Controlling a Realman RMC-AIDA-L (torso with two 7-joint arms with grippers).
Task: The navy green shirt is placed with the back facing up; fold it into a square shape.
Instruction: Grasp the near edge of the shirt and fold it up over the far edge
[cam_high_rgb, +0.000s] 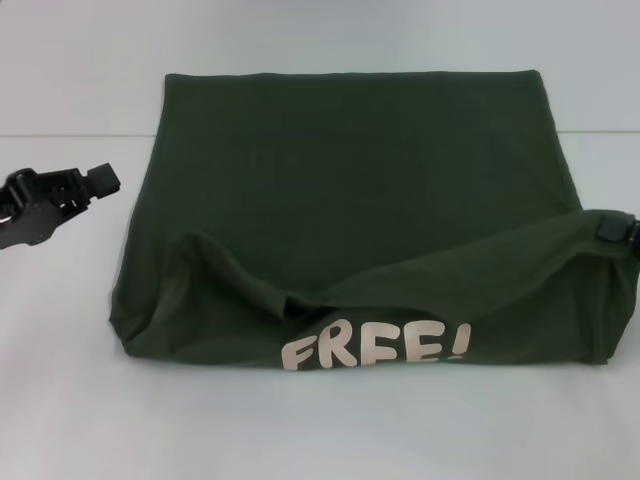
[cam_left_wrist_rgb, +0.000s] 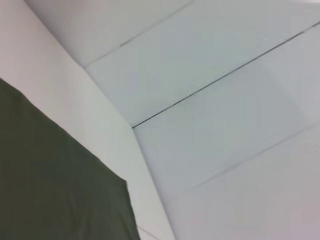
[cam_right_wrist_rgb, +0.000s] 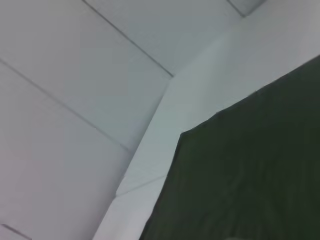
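Note:
The navy green shirt (cam_high_rgb: 350, 190) lies spread on the white table (cam_high_rgb: 320, 430). Its near part is folded over toward the back, so cream letters "FREE!" (cam_high_rgb: 375, 348) show along the front edge. At the shirt's right edge my right gripper (cam_high_rgb: 612, 228) is shut on a raised fold of the cloth, which slopes up to it from the middle. My left gripper (cam_high_rgb: 95, 185) hovers off the shirt's left side, apart from the cloth. Each wrist view shows a corner of the shirt (cam_left_wrist_rgb: 50, 185) (cam_right_wrist_rgb: 250, 165) lying on the table.
White tabletop (cam_high_rgb: 60, 380) surrounds the shirt on the left and in front. A pale wall (cam_high_rgb: 80, 60) rises behind the table's far edge, close to the shirt's far hem. The wrist views show white panels with thin seams (cam_left_wrist_rgb: 225, 75) (cam_right_wrist_rgb: 60, 105).

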